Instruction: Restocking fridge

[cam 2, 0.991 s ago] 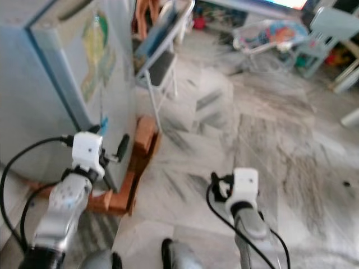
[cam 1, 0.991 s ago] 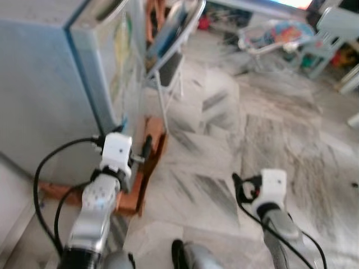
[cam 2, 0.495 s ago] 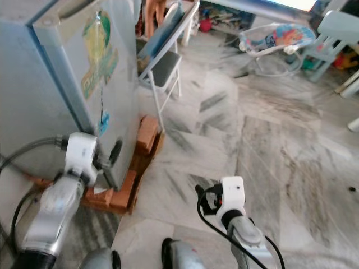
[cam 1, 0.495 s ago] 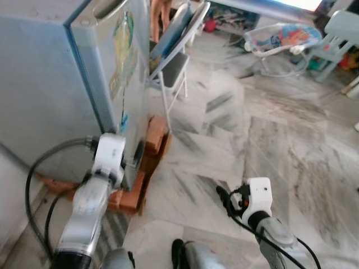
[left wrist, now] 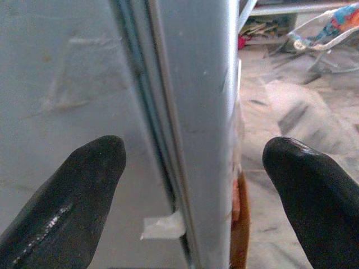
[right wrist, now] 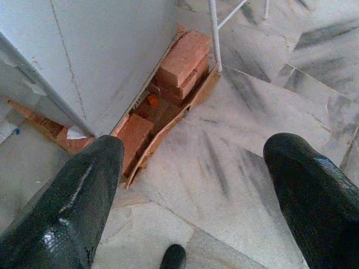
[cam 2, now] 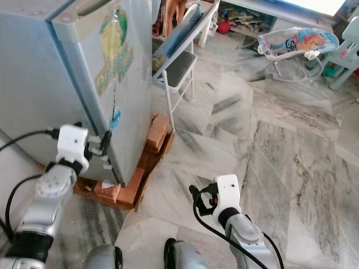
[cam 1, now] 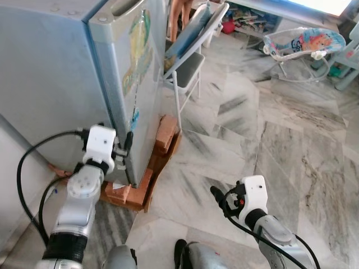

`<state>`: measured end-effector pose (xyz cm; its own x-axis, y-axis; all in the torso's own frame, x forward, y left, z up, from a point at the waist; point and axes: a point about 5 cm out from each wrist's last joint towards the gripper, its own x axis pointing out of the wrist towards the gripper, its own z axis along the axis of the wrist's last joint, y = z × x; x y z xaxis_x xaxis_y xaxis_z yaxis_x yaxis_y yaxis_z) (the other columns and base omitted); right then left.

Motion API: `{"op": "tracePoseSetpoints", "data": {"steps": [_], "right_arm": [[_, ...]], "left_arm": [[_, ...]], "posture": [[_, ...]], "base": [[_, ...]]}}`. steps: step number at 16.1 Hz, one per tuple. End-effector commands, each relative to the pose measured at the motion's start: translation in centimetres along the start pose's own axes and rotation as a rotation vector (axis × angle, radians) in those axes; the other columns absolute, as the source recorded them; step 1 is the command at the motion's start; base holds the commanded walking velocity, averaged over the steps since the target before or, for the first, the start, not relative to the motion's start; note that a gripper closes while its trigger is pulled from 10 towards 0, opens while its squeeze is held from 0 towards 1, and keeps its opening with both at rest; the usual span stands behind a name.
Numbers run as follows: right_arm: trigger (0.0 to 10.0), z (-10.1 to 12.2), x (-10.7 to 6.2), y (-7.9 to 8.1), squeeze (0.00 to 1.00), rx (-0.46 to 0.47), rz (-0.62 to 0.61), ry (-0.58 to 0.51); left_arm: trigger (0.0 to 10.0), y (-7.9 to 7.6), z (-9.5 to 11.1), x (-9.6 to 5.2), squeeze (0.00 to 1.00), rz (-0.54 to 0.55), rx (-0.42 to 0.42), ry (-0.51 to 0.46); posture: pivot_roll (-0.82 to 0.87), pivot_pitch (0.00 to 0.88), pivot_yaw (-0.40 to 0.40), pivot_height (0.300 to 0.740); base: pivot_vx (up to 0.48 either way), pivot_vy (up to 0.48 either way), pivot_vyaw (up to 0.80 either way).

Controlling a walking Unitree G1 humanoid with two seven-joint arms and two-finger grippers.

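Observation:
The pale blue fridge stands at the left with its door shut; stickers cover the door's face. My left gripper is open at the door's lower edge. In the left wrist view the left gripper has one finger by the fridge's side wall and the other finger out past the door's front, with the door seam between them. My right gripper hangs low over the marble floor, open and holding nothing, also seen as the right gripper.
The fridge rests on red bricks and cardboard. A folding chair leans close beside the door. A baby bouncer sits at the far right. Marble floor lies open to the right. My foot is below.
The view has shifted and sharpened. My left gripper has come up to the fridge door's edge. My right arm has sunk lower and a little left.

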<state>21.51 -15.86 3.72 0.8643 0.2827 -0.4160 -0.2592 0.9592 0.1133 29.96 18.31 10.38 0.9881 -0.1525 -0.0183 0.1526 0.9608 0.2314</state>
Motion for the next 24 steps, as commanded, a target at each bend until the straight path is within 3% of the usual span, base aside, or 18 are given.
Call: {"op": "tracePoseSetpoints", "data": {"steps": [1, 6, 9, 16, 19, 20, 21, 22, 23, 24], "right_arm": [[10.0, -0.1, -0.3, -0.5, 0.00, 0.002, -0.019, 0.008], [10.0, -0.4, -0.4, -0.1, 0.00, 0.002, -0.005, 0.025], [10.0, -1.3, -0.4, -0.1, 0.00, -0.011, 0.025, 0.092], [10.0, -2.3, -0.6, 0.2, 0.00, -0.027, 0.043, 0.160], [10.0, -2.5, -0.5, 0.5, 0.00, -0.034, 0.073, 0.181], [10.0, -2.7, -0.6, 0.5, 0.00, -0.049, 0.085, 0.204], [10.0, -3.1, -0.7, 0.5, 0.00, -0.059, 0.087, 0.235], [10.0, -3.5, -0.7, 0.4, 0.00, -0.069, 0.090, 0.260], [10.0, -3.7, -0.8, 0.3, 0.00, -0.071, 0.088, 0.283], [10.0, -3.7, -0.8, 0.2, 0.00, -0.073, 0.091, 0.289]], "left_arm": [[10.0, -0.4, -0.2, 0.1, 0.00, -0.041, -0.023, 0.006], [10.0, -1.3, 1.1, 1.3, 0.00, -0.098, -0.044, -0.033], [10.0, -2.4, 1.6, 1.2, 0.00, -0.182, -0.063, -0.043], [10.0, -3.1, 2.1, 2.5, 0.00, -0.157, -0.028, -0.062], [10.0, -2.5, 2.7, 4.8, 0.00, -0.060, -0.028, -0.035], [10.0, -3.1, 3.8, 5.8, 0.00, -0.072, -0.038, -0.060], [10.0, -4.7, 5.3, 6.5, 0.00, -0.135, -0.064, -0.102], [10.0, -6.6, 6.4, 6.7, 0.00, -0.205, -0.091, -0.135], [10.0, -10.0, 8.0, 6.3, 0.00, -0.360, -0.118, -0.184], [10.0, -11.8, 8.6, 5.7, 0.00, -0.436, -0.135, -0.204]], "posture": [[0.10, 0.140, -0.106, 0.740], [0.09, 0.140, -0.104, 0.740], [0.10, 0.140, -0.106, 0.740], [0.10, 0.140, -0.104, 0.740], [0.10, 0.135, -0.104, 0.740], [0.10, 0.134, -0.104, 0.740], [0.10, 0.131, -0.105, 0.740], [0.10, 0.127, -0.105, 0.740], [0.10, 0.127, -0.106, 0.740], [0.10, 0.126, -0.106, 0.740]], "base": [[0.000, 0.000, 0.00], [0.000, 0.000, 0.00], [0.000, 0.000, 0.00], [0.000, 0.000, 0.00], [0.000, 0.000, 0.00], [0.000, 0.000, 0.00], [0.000, 0.000, 0.00], [0.000, 0.000, 0.00], [0.000, 0.000, 0.00], [0.000, 0.000, 0.00]]}}
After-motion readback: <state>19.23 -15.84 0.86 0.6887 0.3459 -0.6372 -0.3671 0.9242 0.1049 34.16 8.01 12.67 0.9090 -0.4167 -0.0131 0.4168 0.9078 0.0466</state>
